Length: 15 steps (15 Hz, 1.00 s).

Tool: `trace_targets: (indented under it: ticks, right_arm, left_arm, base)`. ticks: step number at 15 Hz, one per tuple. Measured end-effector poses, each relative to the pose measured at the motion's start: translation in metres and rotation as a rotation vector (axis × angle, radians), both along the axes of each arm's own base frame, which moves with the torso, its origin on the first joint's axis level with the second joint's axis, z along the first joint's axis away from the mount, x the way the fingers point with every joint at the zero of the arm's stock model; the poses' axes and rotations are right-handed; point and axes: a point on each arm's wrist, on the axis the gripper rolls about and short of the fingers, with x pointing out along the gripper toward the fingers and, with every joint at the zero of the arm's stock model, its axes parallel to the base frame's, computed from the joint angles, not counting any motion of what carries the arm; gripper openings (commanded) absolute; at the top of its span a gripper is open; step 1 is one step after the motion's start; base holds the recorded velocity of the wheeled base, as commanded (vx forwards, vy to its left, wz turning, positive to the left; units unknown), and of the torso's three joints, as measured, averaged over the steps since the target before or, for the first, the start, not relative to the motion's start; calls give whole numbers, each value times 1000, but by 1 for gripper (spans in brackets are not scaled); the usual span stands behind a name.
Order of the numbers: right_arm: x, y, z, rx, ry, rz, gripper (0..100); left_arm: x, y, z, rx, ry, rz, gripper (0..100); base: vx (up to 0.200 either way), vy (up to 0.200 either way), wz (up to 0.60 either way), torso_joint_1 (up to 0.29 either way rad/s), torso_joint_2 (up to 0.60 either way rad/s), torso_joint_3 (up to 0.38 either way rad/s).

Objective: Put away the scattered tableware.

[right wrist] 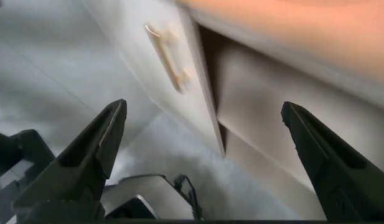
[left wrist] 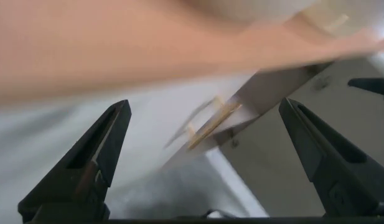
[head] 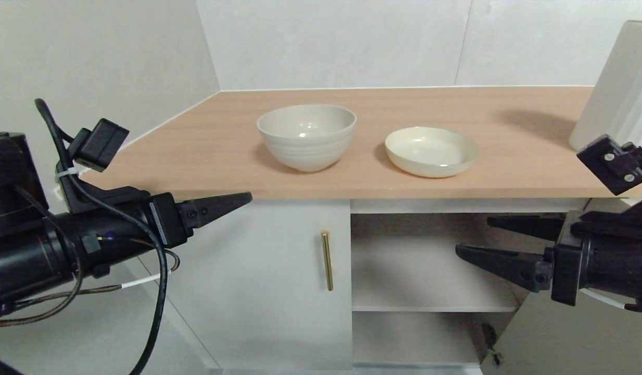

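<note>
While I had both arms out in front of the cupboard, the left gripper [left wrist: 204,106] sat at the far left, just below the front edge of the wooden worktop [head: 196,156]. Its jaws were spread wide with nothing between them.

On the worktop, left of centre, stood a deep bowl [head: 306,136]. It was upright and off-white with a glossy inside, and faint ridges ringed its lower half. Below it was a closed white cupboard door [head: 258,281] with a slim upright brass handle [head: 327,260] near its right edge.

Right of the bowl, near it but not touching, sat a shallow dish [head: 431,151]. It was cream, wide and low, and also upright and empty. Under it the cupboard compartment [head: 419,255] stood open, with a white shelf [head: 430,308] across it.

At the far right, the right gripper [head: 474,235] was level with that opening. Its two dark fingers were parted and held nothing.
</note>
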Motion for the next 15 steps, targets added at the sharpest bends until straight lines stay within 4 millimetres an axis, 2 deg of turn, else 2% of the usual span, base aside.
trace_targets:
  ticks: [11,15]
  right_arm:
    - [2,1,-2,-5,7,-3,100]
    - [10,4,-4,-8,5,-27,100]
  left_arm:
    - [1,-1,-2,2,8,0,100]
    - [2,-1,0,4,11,2,100]
  base:
    - [0,0,0,174,-476,-293]
    - [0,0,0,61,-145,-87]
